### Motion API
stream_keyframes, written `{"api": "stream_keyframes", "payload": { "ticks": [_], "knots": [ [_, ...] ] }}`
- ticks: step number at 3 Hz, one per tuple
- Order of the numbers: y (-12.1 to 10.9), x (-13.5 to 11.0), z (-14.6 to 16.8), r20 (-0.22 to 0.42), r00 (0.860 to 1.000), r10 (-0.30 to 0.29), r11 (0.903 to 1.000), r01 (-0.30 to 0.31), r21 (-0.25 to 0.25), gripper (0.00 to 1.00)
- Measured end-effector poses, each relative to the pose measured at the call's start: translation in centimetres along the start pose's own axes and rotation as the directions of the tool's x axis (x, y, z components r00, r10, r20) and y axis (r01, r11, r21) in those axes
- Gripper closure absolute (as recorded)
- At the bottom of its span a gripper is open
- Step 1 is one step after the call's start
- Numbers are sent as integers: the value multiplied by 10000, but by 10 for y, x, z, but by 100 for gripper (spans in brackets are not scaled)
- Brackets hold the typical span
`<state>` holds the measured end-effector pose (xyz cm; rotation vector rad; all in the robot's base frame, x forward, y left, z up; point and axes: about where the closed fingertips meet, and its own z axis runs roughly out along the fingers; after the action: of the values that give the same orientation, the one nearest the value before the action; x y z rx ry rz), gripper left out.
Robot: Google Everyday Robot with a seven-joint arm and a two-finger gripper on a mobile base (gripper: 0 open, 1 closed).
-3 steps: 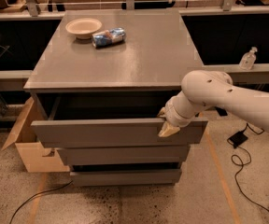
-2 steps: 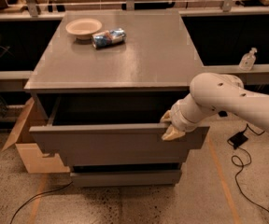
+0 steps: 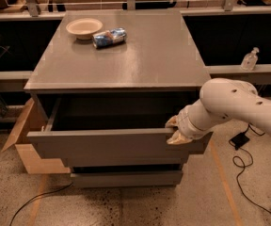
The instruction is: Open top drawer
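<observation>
Speckled flooring runs under a grey cabinet that stands before a row of dark workbenches. On the cabinet's flat top, near the far left corner, sits a shallow cream bowl, and just beside it lies a crumpled blue-and-silver can on its side; its printing is too blurred to read. The top drawer stands open, its plain grey front well forward of the cabinet body and its deep dark interior showing behind. Below it the lower drawers sit closed and set further back.

The white arm reaches in from the right. Its gripper is at the right part of the top drawer's upper edge, with the tan fingers clamped over that edge, one inside the box and one on the outer face.

An open cardboard box rests on the floor against the cabinet's left side. A clear pump bottle stands on the ledge at right, its label unreadable. Black cables trail across the floor.
</observation>
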<state>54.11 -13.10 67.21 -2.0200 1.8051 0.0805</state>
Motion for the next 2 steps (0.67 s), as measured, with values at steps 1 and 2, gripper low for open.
{"api": "stream_keyframes", "payload": {
  "ticks": [1,2],
  "knots": [
    [5,1,1,-6,10000,43,10000,-43,-51,100],
    [4,1,1,-6,10000,43,10000,-43,-51,100]
  ]
}}
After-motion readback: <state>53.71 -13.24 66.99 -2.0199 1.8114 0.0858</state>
